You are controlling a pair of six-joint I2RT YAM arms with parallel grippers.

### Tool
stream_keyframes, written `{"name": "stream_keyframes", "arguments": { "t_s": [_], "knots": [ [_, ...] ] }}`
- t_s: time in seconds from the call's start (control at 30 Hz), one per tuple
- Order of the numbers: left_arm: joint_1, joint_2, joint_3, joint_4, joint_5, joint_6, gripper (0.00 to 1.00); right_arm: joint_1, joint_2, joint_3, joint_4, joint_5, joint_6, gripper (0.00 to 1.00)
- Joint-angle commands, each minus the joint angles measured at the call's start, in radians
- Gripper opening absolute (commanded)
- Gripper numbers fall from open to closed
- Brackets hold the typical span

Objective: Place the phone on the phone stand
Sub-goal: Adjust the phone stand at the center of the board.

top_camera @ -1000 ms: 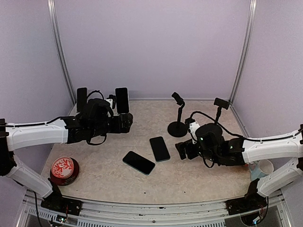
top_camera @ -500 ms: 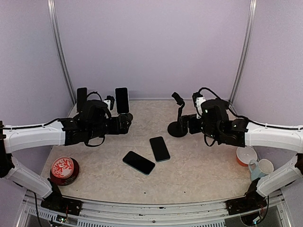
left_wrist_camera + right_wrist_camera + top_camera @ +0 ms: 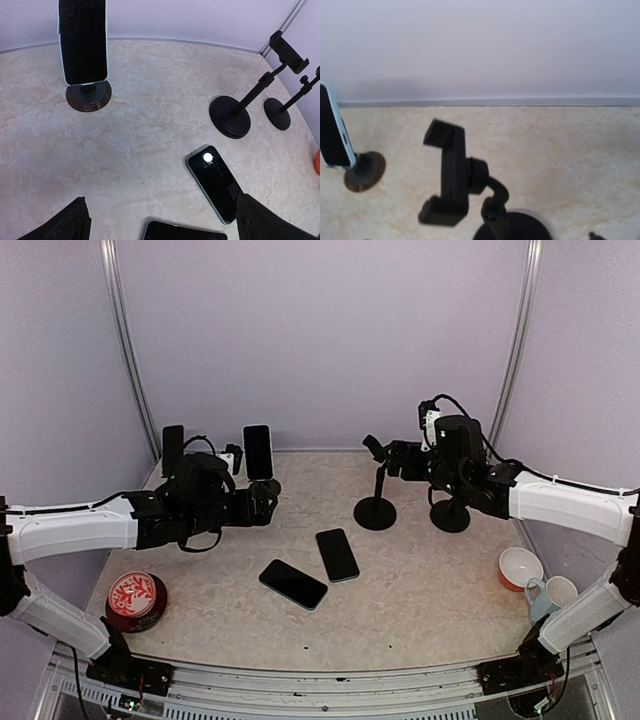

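Two dark phones lie flat mid-table: one [image 3: 337,554] nearer the stands, one [image 3: 293,584] in front of it. They also show in the left wrist view as the upper phone [image 3: 215,182] and the lower phone [image 3: 182,233]. An empty black stand [image 3: 375,510] with a clamp head [image 3: 447,172] stands at the back right. My left gripper [image 3: 268,498] hovers open and empty above and to the left of the phones; its midpoint in its own view [image 3: 165,220] is over bare table. My right gripper [image 3: 398,460] is raised just right of the clamp; its fingers show beside the clamp.
A second black stand [image 3: 450,515] is right of the first. Two stands at the back left hold phones [image 3: 258,452] [image 3: 173,450]. A red round object [image 3: 135,597] sits front left. A bowl [image 3: 518,565] and a mug [image 3: 555,592] sit front right.
My right arm has lifted from low beside the phones and swung back and up to the empty stand's clamp. My left arm has barely moved. The phones lie as before.
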Motion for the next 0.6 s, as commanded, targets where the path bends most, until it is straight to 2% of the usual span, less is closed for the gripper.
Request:
{"name": "stream_keyframes", "arguments": {
  "t_s": [0.0,0.27,0.57],
  "knots": [
    [-0.007,-0.040,-0.017,-0.001,-0.010,-0.008,0.99,-0.040,0.043,0.059,0.073,-0.111,0.100,0.89],
    [-0.007,-0.061,-0.034,-0.013,-0.030,-0.007,0.99,-0.052,0.147,0.146,0.070,-0.205,0.141,0.85],
    [-0.007,-0.085,-0.040,-0.028,-0.051,-0.006,0.99,-0.067,0.178,0.137,0.081,-0.201,0.217,0.78]
  ]
}}
